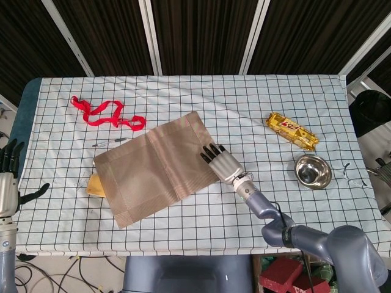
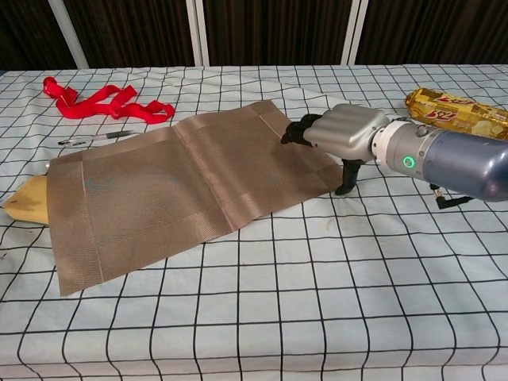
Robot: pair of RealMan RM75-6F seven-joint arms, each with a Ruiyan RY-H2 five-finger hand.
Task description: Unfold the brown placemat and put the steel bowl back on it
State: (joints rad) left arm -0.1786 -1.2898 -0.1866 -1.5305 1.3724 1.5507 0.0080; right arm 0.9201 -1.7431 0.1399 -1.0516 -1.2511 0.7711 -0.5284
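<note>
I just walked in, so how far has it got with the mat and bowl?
The brown placemat already lies spread open. The right hand is over its right edge, holding nothing. The steel bowl sits off to the right on the tablecloth, not yet moved onto the mat.

Our right hand [image 1: 221,162] [image 2: 337,136] reaches forward from a low, outstretched arm, palm down, dark fingers [image 2: 295,132] extended together and slightly curled, thumb hanging downward, holding nothing. Our left hand [image 1: 7,183] waits at the far left edge, fingers spread upward, thumb out.
</note>
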